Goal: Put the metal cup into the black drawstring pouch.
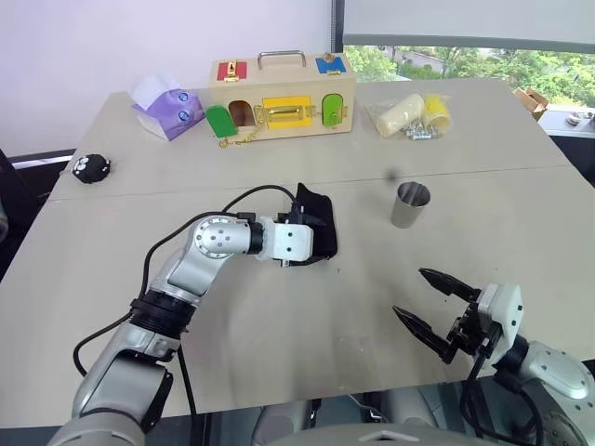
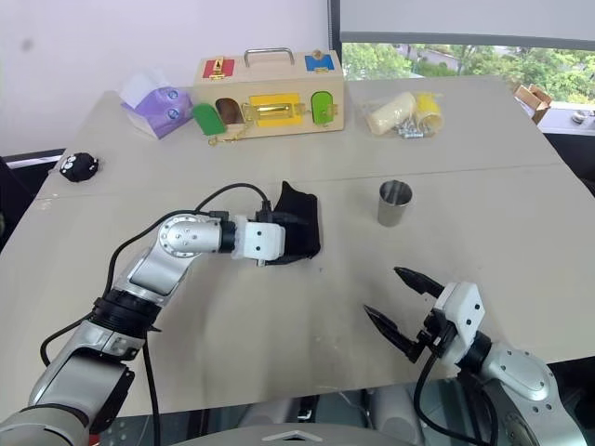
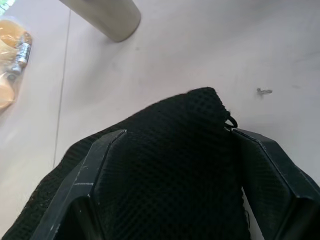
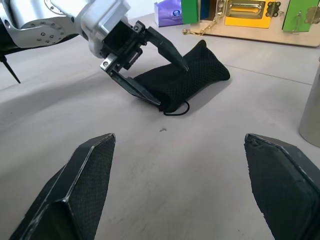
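The black drawstring pouch [image 4: 186, 80] lies flat on the tabletop [image 1: 279, 344], a soft bag of coarse mesh-like weave, broad at one end and narrowing toward the other, with a thin cord looping out beside it. The left gripper [image 4: 167, 82] straddles it with its two black fingers spread wide, one on each side of the fabric; they are not squeezing the cloth. The metal cup [image 1: 409, 205] stands upright, well apart from that gripper on the side toward the other arm: a plain, shiny steel cylinder with an open top and no handle. The right gripper [image 1: 432, 307] hovers nearer the robot than the cup, fingers wide apart and holding nothing.
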Robot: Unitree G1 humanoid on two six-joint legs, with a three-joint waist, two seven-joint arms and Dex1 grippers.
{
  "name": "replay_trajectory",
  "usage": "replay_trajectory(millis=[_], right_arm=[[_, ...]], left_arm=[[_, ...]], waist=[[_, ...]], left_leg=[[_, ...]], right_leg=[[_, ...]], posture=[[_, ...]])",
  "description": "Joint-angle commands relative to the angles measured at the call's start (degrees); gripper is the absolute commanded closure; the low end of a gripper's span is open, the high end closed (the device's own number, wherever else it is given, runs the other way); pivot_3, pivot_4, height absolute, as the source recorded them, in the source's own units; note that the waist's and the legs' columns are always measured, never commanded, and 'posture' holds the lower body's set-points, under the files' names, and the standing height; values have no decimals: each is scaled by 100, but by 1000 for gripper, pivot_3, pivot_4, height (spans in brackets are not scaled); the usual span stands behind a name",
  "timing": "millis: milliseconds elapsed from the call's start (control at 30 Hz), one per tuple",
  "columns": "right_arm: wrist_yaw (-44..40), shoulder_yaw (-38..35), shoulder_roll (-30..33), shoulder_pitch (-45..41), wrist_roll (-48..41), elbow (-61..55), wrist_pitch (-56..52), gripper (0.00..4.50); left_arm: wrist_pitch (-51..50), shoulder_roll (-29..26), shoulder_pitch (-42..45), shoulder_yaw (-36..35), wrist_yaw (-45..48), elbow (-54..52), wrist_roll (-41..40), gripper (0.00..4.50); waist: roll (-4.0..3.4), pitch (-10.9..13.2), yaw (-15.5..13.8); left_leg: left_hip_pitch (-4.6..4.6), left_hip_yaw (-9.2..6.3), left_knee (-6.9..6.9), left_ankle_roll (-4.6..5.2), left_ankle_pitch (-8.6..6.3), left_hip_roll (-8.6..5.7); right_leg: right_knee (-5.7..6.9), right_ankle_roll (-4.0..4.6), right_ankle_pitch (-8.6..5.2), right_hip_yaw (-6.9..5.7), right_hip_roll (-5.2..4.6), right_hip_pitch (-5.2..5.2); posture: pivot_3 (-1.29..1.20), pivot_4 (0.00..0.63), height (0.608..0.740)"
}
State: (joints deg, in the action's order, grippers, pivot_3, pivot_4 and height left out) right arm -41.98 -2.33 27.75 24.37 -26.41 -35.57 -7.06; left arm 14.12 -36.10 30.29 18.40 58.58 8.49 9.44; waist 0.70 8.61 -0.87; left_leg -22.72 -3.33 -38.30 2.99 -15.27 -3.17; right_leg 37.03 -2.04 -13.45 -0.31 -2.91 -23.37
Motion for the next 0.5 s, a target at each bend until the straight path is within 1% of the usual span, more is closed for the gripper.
replay_trajectory(millis=[33,200,300,400,433,467,500], right_arm=[[34,-96,-11,27,-13,-120,144,331],[51,-82,-17,50,1,-113,162,331],[45,-69,-10,29,7,-91,164,296],[25,-63,5,-15,7,-54,170,296],[19,-59,9,-28,7,-42,174,296],[14,-56,11,-35,7,-34,177,296],[10,-49,13,-52,10,-23,175,296]], left_arm=[[-11,58,-80,-11,-256,-154,147,1114],[-129,124,-116,-64,-473,-194,234,1114],[-157,139,-95,-88,-501,-186,183,1926],[-252,154,-91,-130,-480,-213,89,3208],[-348,183,-90,-171,-485,-251,22,3560],[-440,207,-86,-202,-485,-289,-39,4137],[-526,229,-70,-227,-484,-312,-90,4433]], waist=[[0,0,0],[1,-1,-1],[1,-1,0],[1,-1,0],[1,-1,0],[1,-1,-2],[2,-2,-2]], left_leg=[[0,0,0,0,0,0],[1,-1,-1,0,0,0],[2,-1,-2,1,0,0],[2,-1,-2,-1,1,0],[3,-1,-2,-1,1,0],[2,-1,-2,-1,1,0],[3,-1,-3,-1,1,0]], right_leg=[[1,0,0,0,0,0],[4,0,0,-1,0,0],[6,-1,1,0,0,0],[7,-1,1,0,0,0],[7,-1,1,0,0,0],[7,-1,1,0,0,0],[7,-1,1,0,0,0]], posture=[[0,150,740],[0,150,740],[0,150,740],[0,150,740],[0,150,740],[0,150,740],[0,150,740]])
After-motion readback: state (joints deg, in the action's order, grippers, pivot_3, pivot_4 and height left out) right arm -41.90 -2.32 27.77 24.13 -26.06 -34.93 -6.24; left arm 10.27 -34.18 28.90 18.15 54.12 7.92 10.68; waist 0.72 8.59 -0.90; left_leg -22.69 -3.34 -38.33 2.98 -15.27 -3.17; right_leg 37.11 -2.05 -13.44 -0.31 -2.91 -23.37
